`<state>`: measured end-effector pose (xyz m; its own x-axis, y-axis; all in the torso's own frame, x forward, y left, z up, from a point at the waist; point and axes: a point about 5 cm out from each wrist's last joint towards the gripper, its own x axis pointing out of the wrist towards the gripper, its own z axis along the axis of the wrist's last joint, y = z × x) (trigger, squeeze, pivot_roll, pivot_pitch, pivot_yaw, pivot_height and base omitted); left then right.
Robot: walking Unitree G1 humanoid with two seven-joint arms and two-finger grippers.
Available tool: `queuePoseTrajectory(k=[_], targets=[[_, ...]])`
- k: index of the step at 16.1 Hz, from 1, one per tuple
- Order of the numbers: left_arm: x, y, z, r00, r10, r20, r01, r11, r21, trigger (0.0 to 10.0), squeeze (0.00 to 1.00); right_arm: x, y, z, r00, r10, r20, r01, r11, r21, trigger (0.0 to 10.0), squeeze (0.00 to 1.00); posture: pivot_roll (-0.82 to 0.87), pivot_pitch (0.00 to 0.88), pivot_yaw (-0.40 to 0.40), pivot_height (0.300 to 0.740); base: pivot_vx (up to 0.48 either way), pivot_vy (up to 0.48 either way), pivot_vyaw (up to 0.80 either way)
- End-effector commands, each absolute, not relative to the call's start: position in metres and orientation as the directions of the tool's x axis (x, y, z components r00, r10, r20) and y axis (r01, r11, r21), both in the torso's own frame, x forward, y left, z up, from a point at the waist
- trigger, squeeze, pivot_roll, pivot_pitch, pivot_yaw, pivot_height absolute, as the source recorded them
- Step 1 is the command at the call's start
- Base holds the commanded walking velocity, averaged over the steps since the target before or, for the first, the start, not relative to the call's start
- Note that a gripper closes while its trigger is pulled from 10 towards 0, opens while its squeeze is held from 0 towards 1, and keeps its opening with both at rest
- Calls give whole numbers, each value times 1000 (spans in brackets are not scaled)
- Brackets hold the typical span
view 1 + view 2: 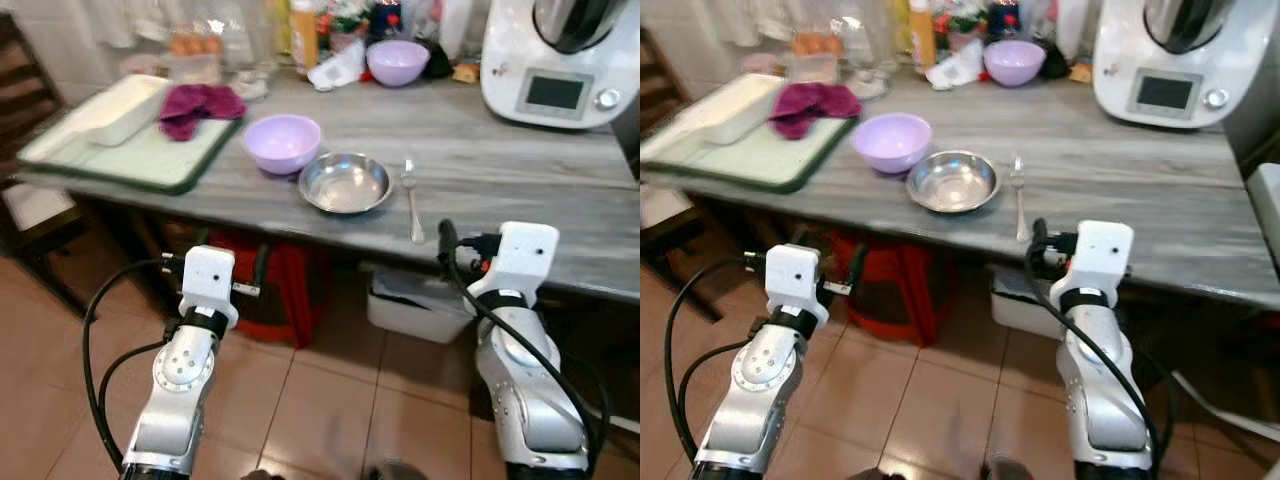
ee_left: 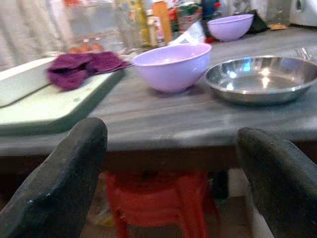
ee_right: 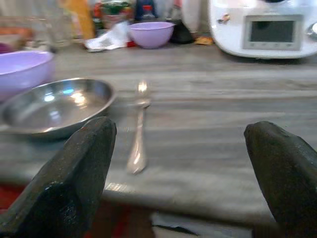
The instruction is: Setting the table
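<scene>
While the right tool gapes wide, the fork lies just ahead.

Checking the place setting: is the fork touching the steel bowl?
Apart. The right wrist view shows bare tabletop between the fork and the steel bowl.

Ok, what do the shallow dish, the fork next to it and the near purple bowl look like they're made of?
Dish: polished metal, likely steel; it mirrors bright highlights. Fork: shiny silver metal too. Bowl: matte lilac, probably plastic, perhaps glazed ceramic; hard to tell.
</scene>
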<state>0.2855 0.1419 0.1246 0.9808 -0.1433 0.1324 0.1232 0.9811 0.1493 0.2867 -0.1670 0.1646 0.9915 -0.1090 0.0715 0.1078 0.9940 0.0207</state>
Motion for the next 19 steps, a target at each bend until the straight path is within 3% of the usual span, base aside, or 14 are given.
queuePoseTrajectory(k=[1, 11, 17, 19], targets=[[284, 141, 121, 983, -141, 114, 123, 981, 151, 10000, 0, 286, -168, 162, 993, -105, 50, 103, 994, 39, 10000, 0, -209, 125, 61, 740, -334, 0, 0], [284, 140, 119, 980, -158, 118, 138, 977, 163, 10000, 0, 284, -166, 161, 994, -92, 61, 90, 995, 49, 10000, 0, -208, 128, 64, 740, -324, 0, 0], [284, 132, 124, 964, -222, 146, 207, 972, 106, 10000, 0, 284, -167, 159, 994, -100, 54, 97, 994, 53, 10000, 0, -209, 126, 65, 740, 0, 0, 0], [284, 132, 123, 960, -237, 146, 222, 968, 115, 10000, 0, 285, -167, 158, 994, -102, 45, 100, 993, 55, 10000, 0, -207, 125, 66, 740, 0, 0, -722]])
